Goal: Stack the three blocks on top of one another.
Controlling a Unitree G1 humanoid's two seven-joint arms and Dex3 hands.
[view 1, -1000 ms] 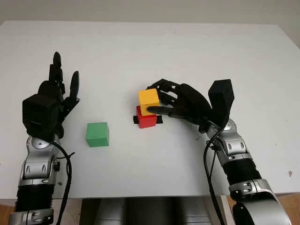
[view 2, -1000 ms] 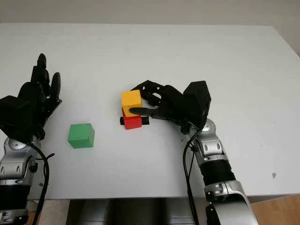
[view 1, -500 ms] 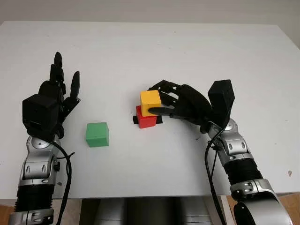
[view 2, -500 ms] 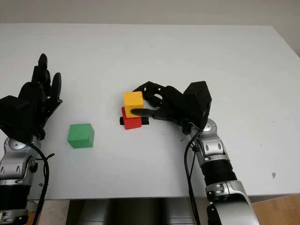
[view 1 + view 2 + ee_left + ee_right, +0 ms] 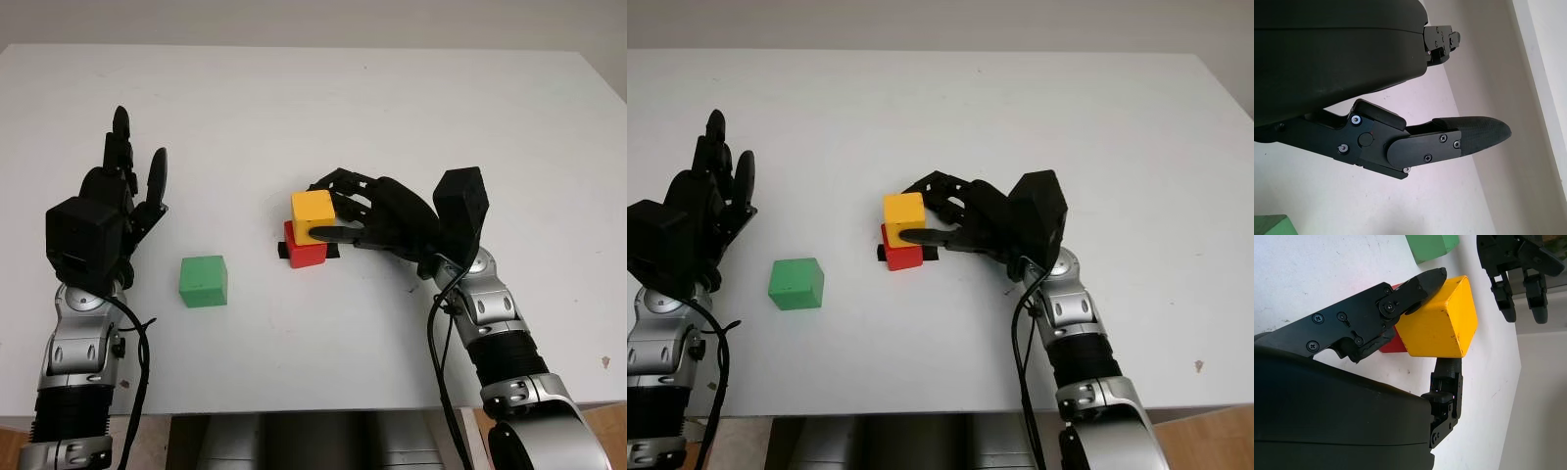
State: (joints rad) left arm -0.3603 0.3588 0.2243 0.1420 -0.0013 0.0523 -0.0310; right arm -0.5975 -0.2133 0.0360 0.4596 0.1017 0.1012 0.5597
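Yellow block (image 5: 313,215) sits gripped in the right robot hand (image 5: 338,211), atop the half-hidden red block (image 5: 307,252). Green block (image 5: 204,281) lies beside the open left robot hand (image 5: 118,201) (raised over the worktop (image 5: 392,117)).

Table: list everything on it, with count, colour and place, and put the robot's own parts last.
Table: one, white, spans the scene.
Yellow block: one, yellow, near the table's middle, on top of the red block, gripped by the right hand.
Red block: one, red, under the yellow block, on a small black patch.
Black patch: one, black, on the table under the red block.
Green block: one, green, alone on the table, between the left hand and the stack.
Right hand: one, black, right of the stack, fingers closed on the yellow block.
Left hand: one, black, open, at the table's left side, holding nothing.
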